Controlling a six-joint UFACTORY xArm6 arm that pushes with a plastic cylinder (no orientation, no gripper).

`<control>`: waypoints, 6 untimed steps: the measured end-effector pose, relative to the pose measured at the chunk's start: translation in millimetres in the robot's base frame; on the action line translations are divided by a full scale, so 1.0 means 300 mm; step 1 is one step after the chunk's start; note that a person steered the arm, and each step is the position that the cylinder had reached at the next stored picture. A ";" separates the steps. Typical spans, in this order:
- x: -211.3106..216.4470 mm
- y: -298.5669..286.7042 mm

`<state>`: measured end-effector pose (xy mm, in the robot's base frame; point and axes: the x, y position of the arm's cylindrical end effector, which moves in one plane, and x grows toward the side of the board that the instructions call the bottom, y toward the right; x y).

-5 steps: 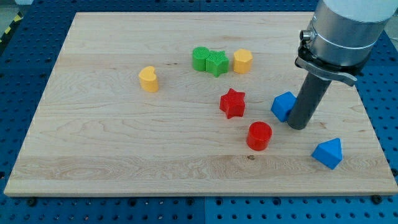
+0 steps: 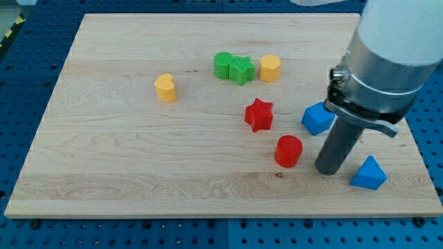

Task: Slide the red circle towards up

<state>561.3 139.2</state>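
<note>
My tip (image 2: 328, 170) stands on the wooden board (image 2: 104, 166) just to the view's right of the red circle (image 2: 288, 151), hemmed by a blue block (image 2: 318, 118) above and a blue block (image 2: 368, 173) right; the red star (image 2: 259, 115) sits near the circle's upper left, while bare wood lies straight above it.

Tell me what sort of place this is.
Probably a robotics lab tabletop rig: a wooden board on a blue perforated bench, small coloured blocks like the red circle, and my tip just right of it.

Pale grey cylindrical arm body, black clamp collar, dark straight rod, my tip (image 2: 328, 170).
</note>
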 end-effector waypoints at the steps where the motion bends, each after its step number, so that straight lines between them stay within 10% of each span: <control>1: -0.027 -0.068; 6: -0.164 -0.300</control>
<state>512.0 49.2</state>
